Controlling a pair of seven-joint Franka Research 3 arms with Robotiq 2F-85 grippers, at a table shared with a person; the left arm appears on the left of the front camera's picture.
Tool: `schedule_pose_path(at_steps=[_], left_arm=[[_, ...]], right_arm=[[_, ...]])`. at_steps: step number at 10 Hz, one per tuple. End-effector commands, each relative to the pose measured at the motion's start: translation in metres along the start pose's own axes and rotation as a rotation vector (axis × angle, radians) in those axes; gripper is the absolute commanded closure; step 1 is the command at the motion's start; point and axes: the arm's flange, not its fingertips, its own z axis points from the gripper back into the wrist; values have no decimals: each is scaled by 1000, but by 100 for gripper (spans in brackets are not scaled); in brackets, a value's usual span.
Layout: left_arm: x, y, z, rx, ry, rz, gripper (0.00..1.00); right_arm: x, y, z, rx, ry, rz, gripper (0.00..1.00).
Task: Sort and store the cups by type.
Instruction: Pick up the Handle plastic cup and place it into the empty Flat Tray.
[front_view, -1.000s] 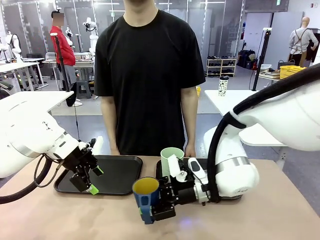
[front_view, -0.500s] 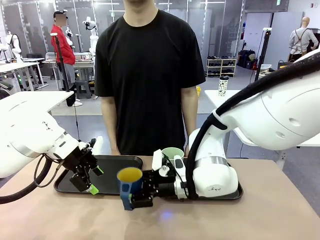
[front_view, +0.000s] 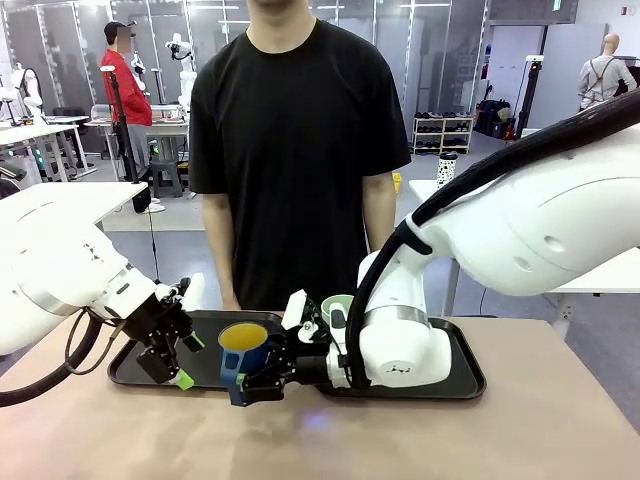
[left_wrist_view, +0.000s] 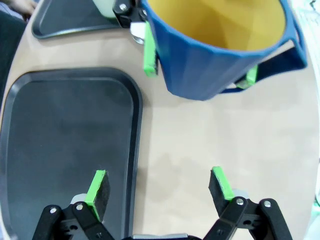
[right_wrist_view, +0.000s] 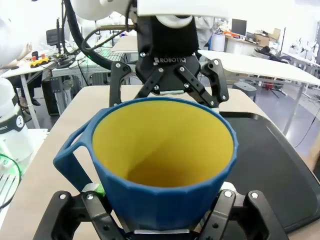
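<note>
R gripper (front_view: 243, 385) pinches the dark-blue mug (front_view: 243, 352) low on its body, fingers clamped on both sides; the wrist view shows the mug's (right_wrist_view: 162, 165) yellow inside facing up, handle to pic left. Landmark = left black tray (front_view: 215, 352): the mug is upright at the tray's front right corner, by the gap betw the two trays. Can't tell if it touches the tray or table.

L gripper (front_view: 176, 362) is at the tray's front edge, fingers spread wide, nothing betw them. Its own cam shows the green pads (left_wrist_view: 98, 186) apart, one over the tray (left_wrist_view: 65, 145), the other over bare table (left_wrist_view: 200, 145), w/ the mug (left_wrist_view: 220, 50) just beyond.

Pale-green tumbler (front_view: 336, 306) stands on the right black tray (front_view: 462, 372), beside the left tray, mostly hidden behind the R arm.

Person in a black tee (front_view: 300, 140) stands at the far side, behind both trays.
</note>
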Motion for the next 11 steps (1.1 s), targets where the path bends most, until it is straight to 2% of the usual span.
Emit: schedule_pose_path(at_steps=[1, 6, 11], left_arm=[[-18, -8, 21, 29, 96, 11, 0], [-41, -14, 34, 46, 149, 45, 0], [-58, -17, 47, 54, 198, 75, 0]], right_arm=[[-40, 14, -31, -54, -9, 50, 28], [-41, -1, -64, -102, -40, 27, 28], [-40, -8, -83, -100, -44, 38, 28]])
